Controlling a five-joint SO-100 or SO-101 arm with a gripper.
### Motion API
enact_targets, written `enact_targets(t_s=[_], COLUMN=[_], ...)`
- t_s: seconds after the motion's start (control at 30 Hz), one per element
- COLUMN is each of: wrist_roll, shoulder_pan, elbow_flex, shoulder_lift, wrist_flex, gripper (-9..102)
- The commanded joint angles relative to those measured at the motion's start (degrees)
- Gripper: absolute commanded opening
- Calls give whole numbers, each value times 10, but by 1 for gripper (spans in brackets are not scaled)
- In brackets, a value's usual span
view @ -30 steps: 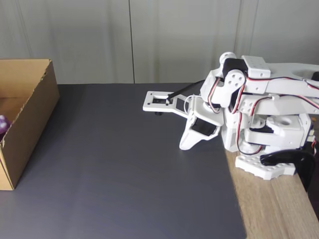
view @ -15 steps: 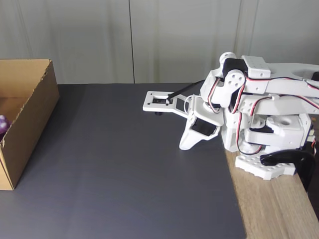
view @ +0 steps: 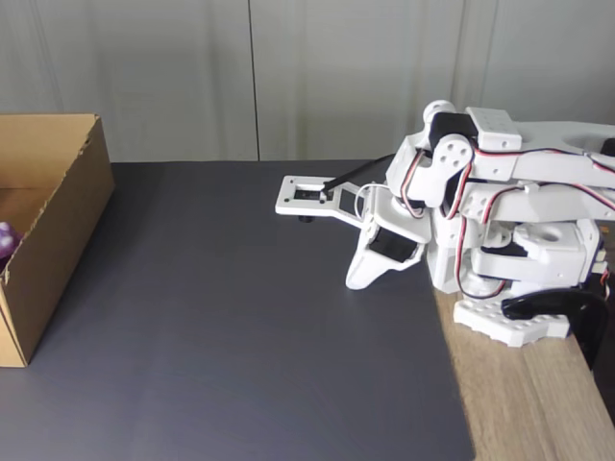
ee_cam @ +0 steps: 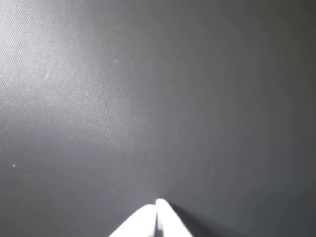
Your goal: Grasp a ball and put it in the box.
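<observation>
The brown cardboard box (view: 60,226) stands at the left edge of the fixed view with its top open. Inside it, a bit of the purple bumpy ball (view: 6,240) shows at the frame's edge; most of the ball is cut off. The white arm is folded up at the right, and my gripper (view: 357,281) points left, nearly level, with its tip close to the dark mat, far from the box. In the wrist view my gripper (ee_cam: 158,205) has its two white fingertips pressed together with nothing between them, just above bare mat.
A dark grey mat (view: 240,336) covers the table between box and arm. The arm's base sits on a wooden tabletop (view: 528,413) at the right, held by a black clamp (view: 557,312). A pale wall runs behind.
</observation>
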Motion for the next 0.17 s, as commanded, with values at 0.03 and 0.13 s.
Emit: enact_targets(t_s=[0.03,0.13], wrist_roll=[-3,-3], shoulder_pan=[4,4], elbow_flex=[1,1], shoulder_lift=[-4,-4], wrist_flex=[8,8], gripper=[0,0])
